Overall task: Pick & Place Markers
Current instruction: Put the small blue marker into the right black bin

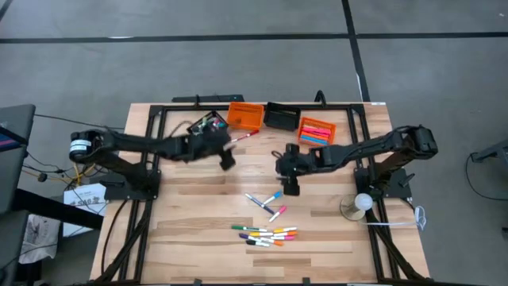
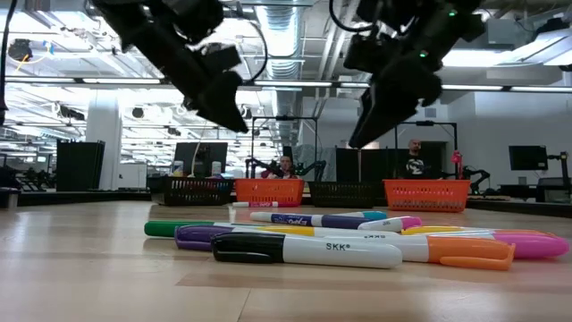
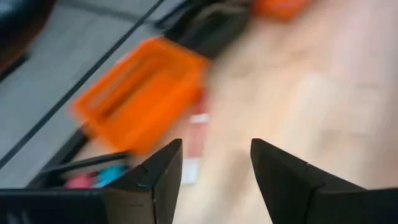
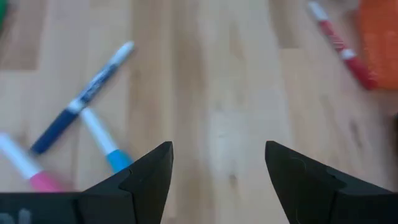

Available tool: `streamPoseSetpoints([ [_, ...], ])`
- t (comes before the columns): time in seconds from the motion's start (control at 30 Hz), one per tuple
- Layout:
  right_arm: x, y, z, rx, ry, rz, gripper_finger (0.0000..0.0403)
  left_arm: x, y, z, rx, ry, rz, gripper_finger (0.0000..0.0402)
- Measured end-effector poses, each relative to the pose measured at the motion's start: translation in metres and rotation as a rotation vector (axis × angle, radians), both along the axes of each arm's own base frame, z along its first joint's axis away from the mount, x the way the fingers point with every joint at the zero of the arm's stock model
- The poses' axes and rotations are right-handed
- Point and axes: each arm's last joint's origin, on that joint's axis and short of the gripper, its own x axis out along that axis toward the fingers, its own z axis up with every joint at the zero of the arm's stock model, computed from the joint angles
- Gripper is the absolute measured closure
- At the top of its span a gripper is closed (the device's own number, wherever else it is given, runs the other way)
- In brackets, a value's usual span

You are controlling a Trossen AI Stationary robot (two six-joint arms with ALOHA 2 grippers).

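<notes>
Wooden tabletop (image 1: 190, 214) with the sorting job partly done: the right orange bin (image 1: 316, 131) at the back edge already holds several markers, while the left orange bin (image 1: 245, 116) shows none that can be made out and the black bin (image 1: 281, 117) between them looks dark inside. One red-and-white marker (image 1: 243, 137) lies on the wood just beside the left orange bin, short of it. Roughly 3 loose markers (image 1: 267, 202) sit nearer the front from that bin, and a tighter cluster (image 1: 264, 235) lies farther forward again, so most of the work appears to remain. Left gripper (image 1: 227, 160) hangs close to the left orange bin, jaws apart and empty. Right gripper (image 1: 290, 187) hovers over bare wood between the bins and the loose markers, jaws apart, nothing held. Open board surrounds both piles; the black frame rail (image 1: 238, 104) behind the bins and a lamp (image 1: 362, 202) toward the right edge are the nearest obstacles.
</notes>
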Motion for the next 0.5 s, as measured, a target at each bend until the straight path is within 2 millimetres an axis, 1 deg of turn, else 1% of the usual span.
streamPoseSetpoints([
  [0.13, -0.001, 0.019, -0.003, 0.006, -0.012, 0.056, 0.0159, 0.002, -0.039, -0.009, 0.005, -0.084, -0.145, 0.0215],
  [0.3, -0.002, 0.041, -0.001, 0.035, -0.040, 0.098, 0.0159, -0.008, -0.078, -0.028, -0.019, -0.107, -0.277, 0.0215],
  [0.4, -0.004, 0.051, -0.001, 0.036, -0.043, 0.131, 0.0159, -0.018, -0.093, -0.040, -0.031, -0.138, -0.336, 0.0216],
  [0.5, -0.003, 0.055, 0.000, 0.039, -0.061, 0.143, 0.0159, -0.023, -0.100, -0.044, -0.032, -0.205, -0.372, 0.0216],
])
